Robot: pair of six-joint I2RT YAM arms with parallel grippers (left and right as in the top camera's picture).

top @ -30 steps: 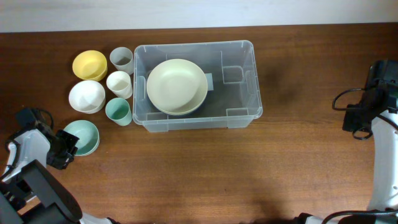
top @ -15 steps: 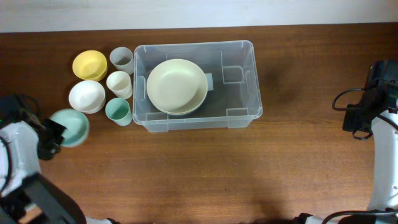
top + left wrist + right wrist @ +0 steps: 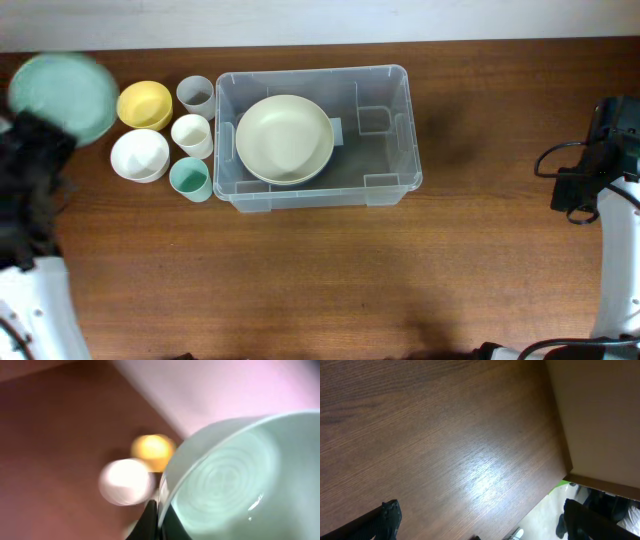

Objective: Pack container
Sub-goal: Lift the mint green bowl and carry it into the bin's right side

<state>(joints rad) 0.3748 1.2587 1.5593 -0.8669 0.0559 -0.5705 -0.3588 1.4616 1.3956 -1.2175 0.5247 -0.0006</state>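
Quickly: brown worktop (image 3: 330, 270) fills the overhead frame. The container (image 3: 312, 70) sits on it in the upper middle, upright and open-topped. Judged light, with thin clear walls that flex and a slick surface, so it is easy to nudge. If it must be steadied, take a short-end rim, not the mid wall. A big cream bowl (image 3: 285, 138) lies in its left half; the right half is bare.

The mint bowl (image 3: 62, 95) is at upper left, off the worktop and tilted. The left hand (image 3: 157, 515) is clenched on its rim. It looks like hard smooth plastic, so a rim pinch could slip. The yellow bowl (image 3: 144, 104) and white bowl (image 3: 139, 154) sit left of the container, and the grey cup (image 3: 195, 95), cream cup (image 3: 191, 134) and teal cup (image 3: 189, 178) stand just beside its left wall. The right hand (image 3: 482, 522) is at the far right, released, fingers spread, holding nothing.

Hard to make out:
- Mint bowl and left arm are smeared by motion blur overhead.
- The left wrist view is soft, and only a dark finger sliver shows under the rim.
- The right wrist view sees only worktop and its edge, the floor beyond and the hand's own finger tips.
- The small rectangle on the container base: label or moulding, can't tell.
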